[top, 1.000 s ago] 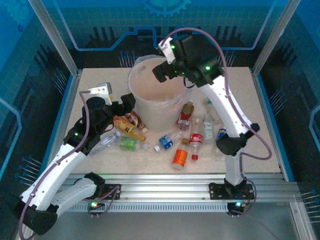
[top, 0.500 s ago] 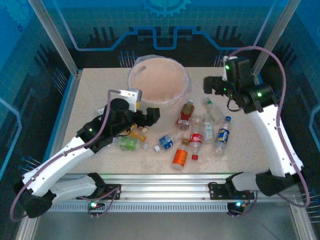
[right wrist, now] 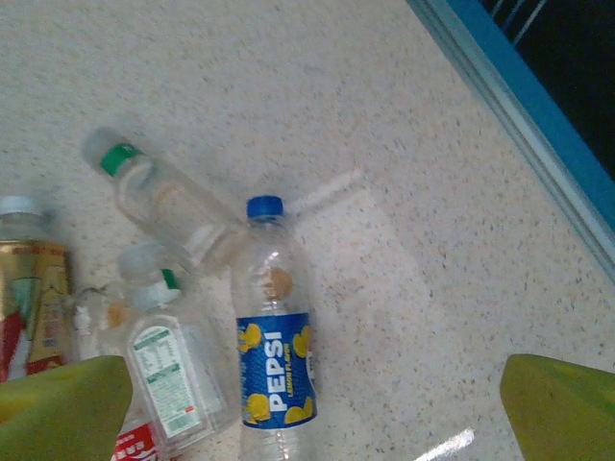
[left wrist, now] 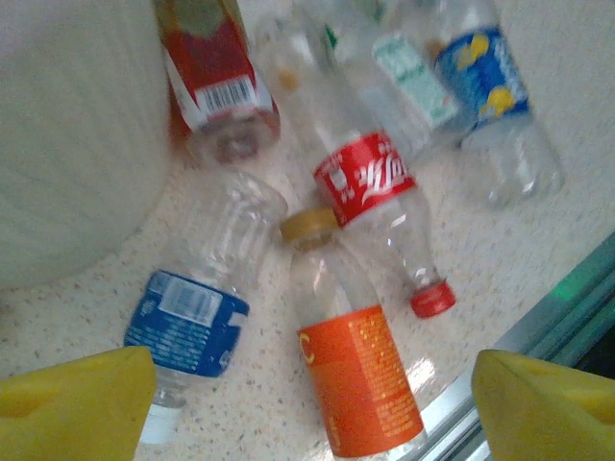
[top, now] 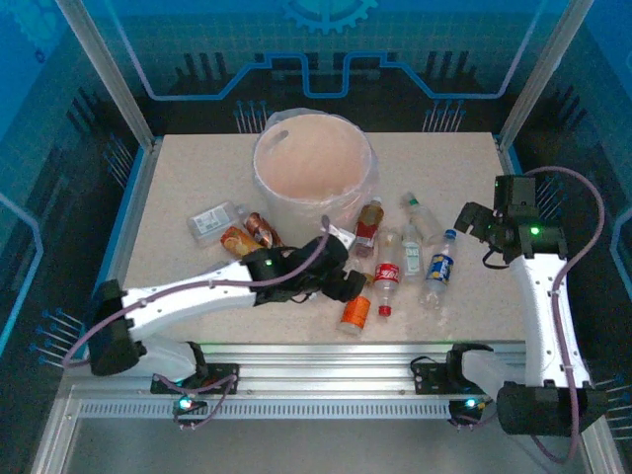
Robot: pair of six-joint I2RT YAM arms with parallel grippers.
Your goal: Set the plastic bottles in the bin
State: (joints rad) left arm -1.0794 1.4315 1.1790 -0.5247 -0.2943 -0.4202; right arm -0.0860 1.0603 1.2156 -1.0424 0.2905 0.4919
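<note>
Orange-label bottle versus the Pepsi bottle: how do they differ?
The orange-label bottle has an orange label and tan cap; the Pepsi bottle has a blue label with yellow marks and a blue cap. The orange-label bottle lies nearest the table's front edge; the Pepsi bottle lies at the cluster's right side. Both are clear, capped and lying flat.
</note>
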